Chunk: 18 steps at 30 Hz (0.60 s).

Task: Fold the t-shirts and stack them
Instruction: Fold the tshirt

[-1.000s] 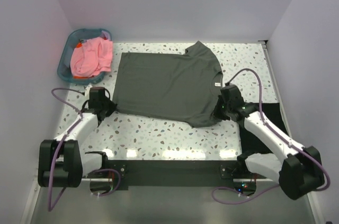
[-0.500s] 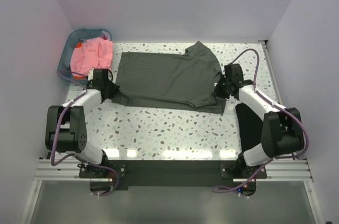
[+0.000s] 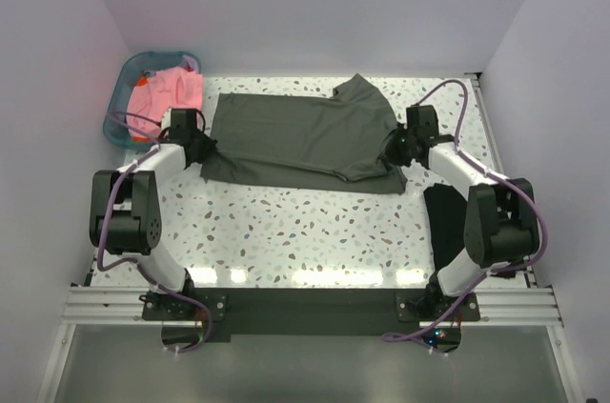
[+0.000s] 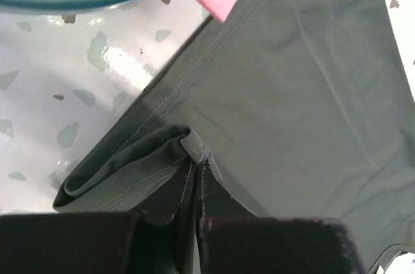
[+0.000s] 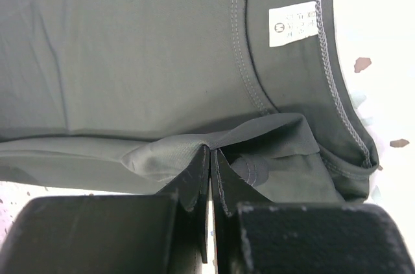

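Gripping the olive-grey t-shirt point(image 3: 305, 141) at both near corners, mid-fold on the speckled table point(image 3: 286, 222).

From above: clamped on the hem corner with the left gripper point(image 3: 202, 148), close to the teal basket point(image 3: 119, 103), and on the collar-side corner with the right gripper point(image 3: 396, 148); near edge doubled over onto the cloth; with a salmon-pink t-shirt point(image 3: 162, 98) heaped in the basket and a black t-shirt point(image 3: 443, 217) lying at the table's right side. From the left wrist: pinched tight on a bunched fold of olive hem, pink cloth and basket rim just beyond. From the right wrist: pinched tight on a tuck of cloth just below the neckline, near the white label point(image 5: 293, 24) inside the collar.
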### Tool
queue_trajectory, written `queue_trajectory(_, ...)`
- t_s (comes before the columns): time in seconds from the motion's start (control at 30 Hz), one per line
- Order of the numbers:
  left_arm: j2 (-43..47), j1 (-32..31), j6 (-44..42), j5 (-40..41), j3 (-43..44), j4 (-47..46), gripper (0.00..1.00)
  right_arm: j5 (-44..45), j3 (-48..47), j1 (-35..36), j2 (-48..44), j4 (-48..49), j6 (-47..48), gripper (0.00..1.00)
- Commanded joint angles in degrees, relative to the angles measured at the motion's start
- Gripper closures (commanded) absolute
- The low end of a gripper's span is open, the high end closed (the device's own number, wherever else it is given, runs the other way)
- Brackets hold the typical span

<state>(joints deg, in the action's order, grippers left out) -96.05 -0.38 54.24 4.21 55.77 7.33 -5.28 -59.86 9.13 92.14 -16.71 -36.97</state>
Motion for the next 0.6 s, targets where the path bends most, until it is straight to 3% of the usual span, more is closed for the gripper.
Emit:
queue_trajectory(0.0,-1.51,0.12,-1.94,0.71,4.34,0.75,1.0,-0.7,-2.37,-0.6,1.46,3.17,-0.73,1.0)
queue_trajectory(0.57,-5.9,0.38,-3.08,1.77,6.72,1.02,1.0,-1.93,-12.21,-1.3,12.1,3.09,-0.65,1.0)
